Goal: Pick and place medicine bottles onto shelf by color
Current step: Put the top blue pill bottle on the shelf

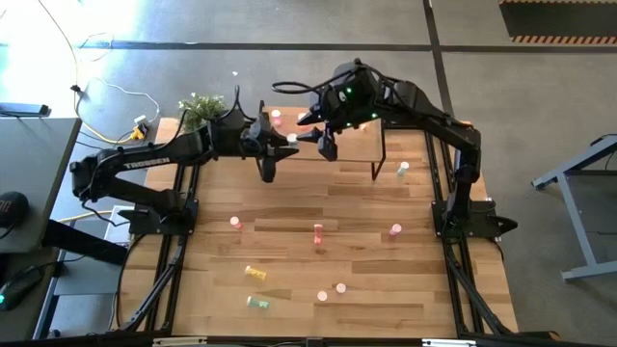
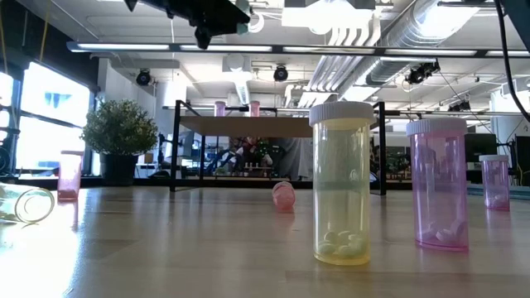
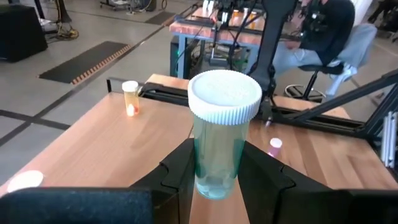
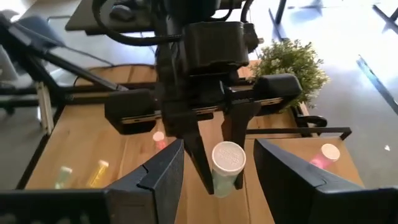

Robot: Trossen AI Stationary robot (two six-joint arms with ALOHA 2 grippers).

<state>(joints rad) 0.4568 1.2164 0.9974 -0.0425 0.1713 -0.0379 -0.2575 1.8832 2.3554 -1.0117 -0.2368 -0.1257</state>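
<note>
Green medicine bottle (image 3: 221, 140) clamped in left gripper (image 3: 217, 177) (low view hides it)

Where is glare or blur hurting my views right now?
High view: sunlight whitens the floor at top left. Low view: bright windows backlight the scene; the near yellow bottle is sharp. Left wrist view: the green bottle in the left hand looks clear.

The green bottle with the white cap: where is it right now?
The green bottle is clamped upright in the left gripper, raised over the shelf at the table's far side, facing the open right gripper.
</note>
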